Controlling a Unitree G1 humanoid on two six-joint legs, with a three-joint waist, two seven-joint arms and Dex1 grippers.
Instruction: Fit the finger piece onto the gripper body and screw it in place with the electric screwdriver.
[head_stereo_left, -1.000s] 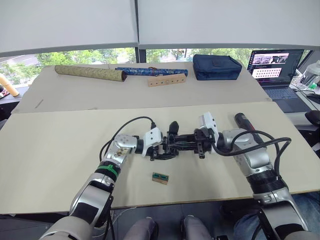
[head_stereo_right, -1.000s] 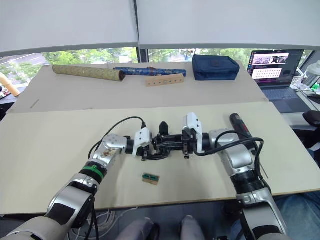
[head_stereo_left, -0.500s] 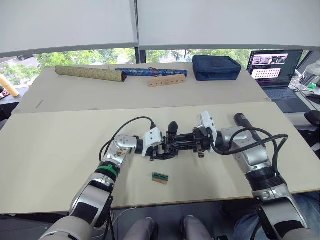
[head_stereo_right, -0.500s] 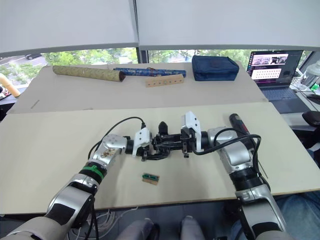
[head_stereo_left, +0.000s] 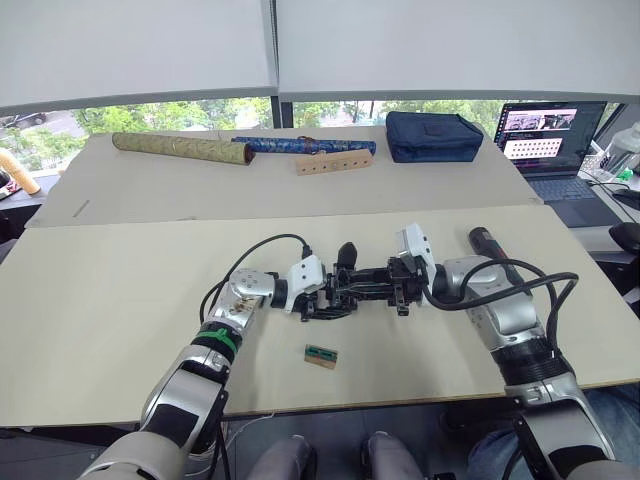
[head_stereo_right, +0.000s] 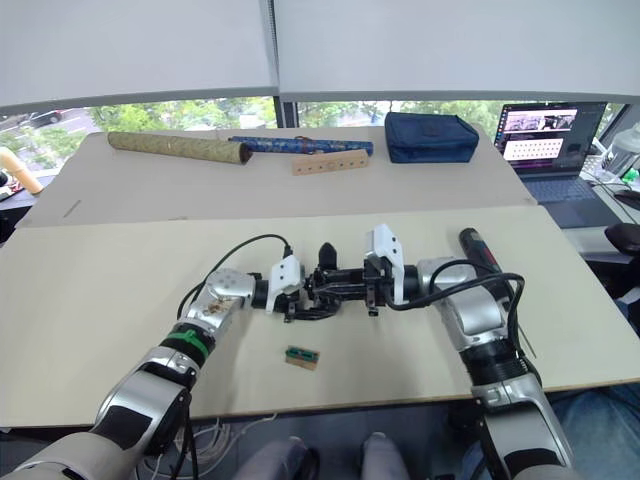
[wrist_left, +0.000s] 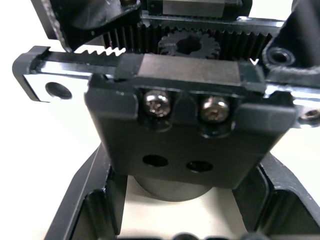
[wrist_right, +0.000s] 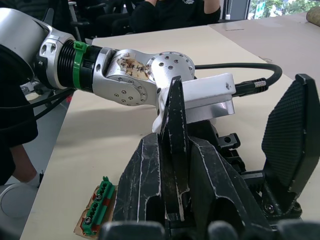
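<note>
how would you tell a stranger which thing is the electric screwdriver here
Start at the big cream table and find the open laptop at its far right corner. Just nearer than that, behind the right arm's elbow, lies the electric screwdriver: a thick dark pen-shaped cylinder with red on it, unlike the blue rolled tube by the window.

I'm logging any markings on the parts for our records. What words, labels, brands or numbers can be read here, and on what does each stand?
None can be read.
Laptop screen: shows rows of content, too small to read.
Gripper body: screws and holes, no lettering.
Small green-and-tan block: no legible marking.
Dark blue pouch: no readable label.
</note>
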